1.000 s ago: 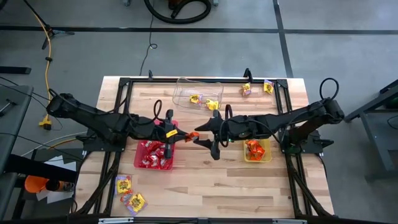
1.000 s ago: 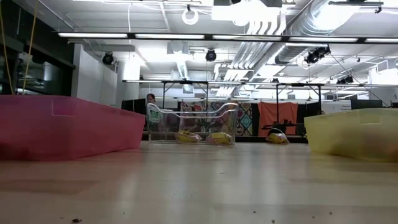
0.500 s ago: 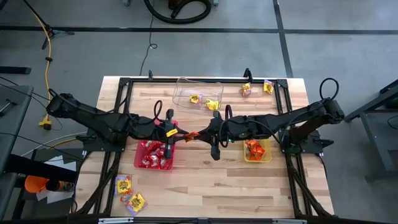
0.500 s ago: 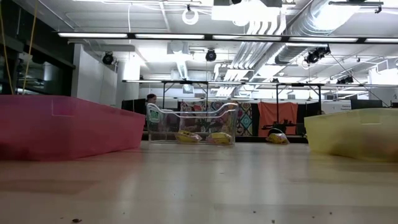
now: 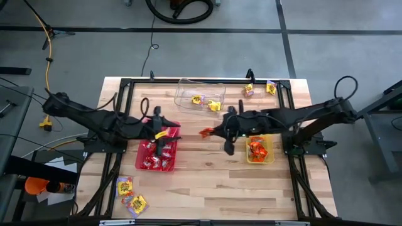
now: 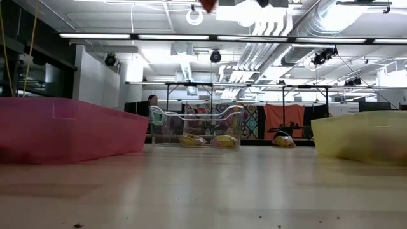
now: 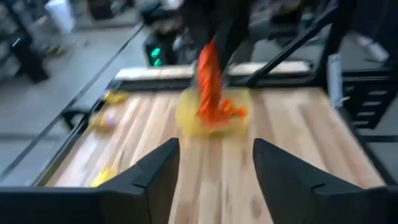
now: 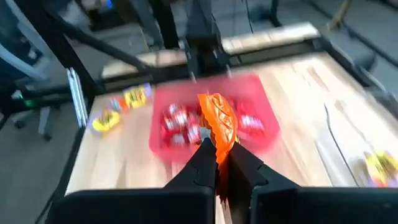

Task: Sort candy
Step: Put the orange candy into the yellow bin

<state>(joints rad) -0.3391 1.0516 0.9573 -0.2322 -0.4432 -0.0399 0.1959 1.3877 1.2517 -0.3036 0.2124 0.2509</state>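
Note:
My right gripper point(image 5: 213, 132) is above the table's middle, shut on an orange candy point(image 5: 205, 132). The left wrist view also shows this candy point(image 7: 209, 81), with the yellow tray point(image 7: 186, 121) behind it. My left gripper point(image 5: 172, 134) stands open over the red tray's point(image 5: 143, 164) far edge; its fingers point(image 7: 155, 177) hold nothing. Red candy point(image 5: 154, 157) lies in the red tray, orange candy point(image 5: 256, 149) in the yellow tray point(image 5: 269, 158), and yellow candy point(image 5: 196, 99) in the clear tray point(image 5: 188, 85). My right gripper pinches the orange candy by its near end point(image 8: 218, 144) between the two fingertips. The fingers come from the table's right, slanting a little downward. The rest of the packet sticks out beyond the fingertips, lifted clear, high above the table.
Loose yellow candy lies at the far right point(image 5: 249, 90) point(image 5: 271, 86), and more yellow candy lies by the near left corner point(image 5: 125, 186) point(image 5: 137, 203). Bare wood stretches between the trays and along the near edge. The dark frame rails point(image 5: 295, 169) border the table.
The orange candy has passed from hand to hand. My right gripper shut on it while the left still held it. Then the left gripper opened and drew back toward the table's left, and the right gripper moved toward the right with the candy.

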